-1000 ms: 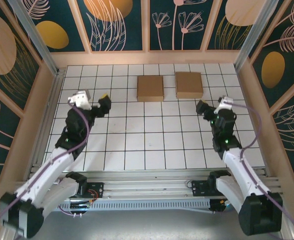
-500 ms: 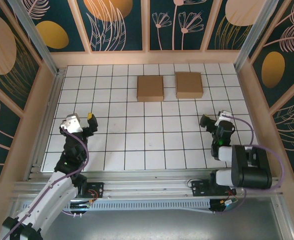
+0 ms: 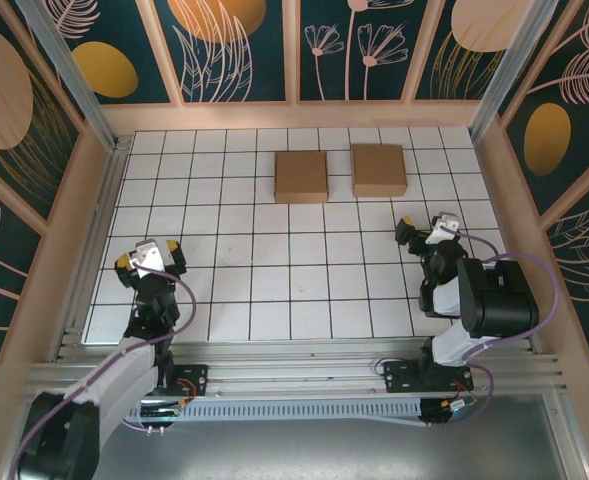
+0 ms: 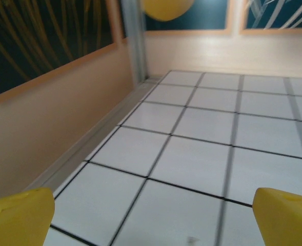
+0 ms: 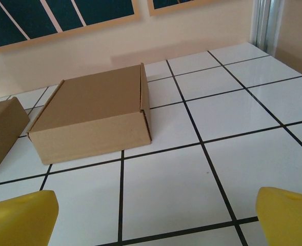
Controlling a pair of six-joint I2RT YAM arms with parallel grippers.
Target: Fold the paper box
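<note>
The left square brown cardboard box [image 3: 301, 176] and the right square brown cardboard box [image 3: 379, 169] lie side by side, slightly apart, at the far middle of the white tiled bench [image 3: 234, 290]. Both look closed, so I judge the folding is finished. I count two boxes and two hands. The left hand [image 3: 148, 253] and the right hand [image 3: 421, 235] sit toward the near edge, both released and grasping nothing.

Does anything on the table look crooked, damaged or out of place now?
Nothing stands out. The left box and the right box lie closed, side by side but apart, at the far end of the table, roughly square to its grid. The left claw and the right claw are open and empty.
</note>
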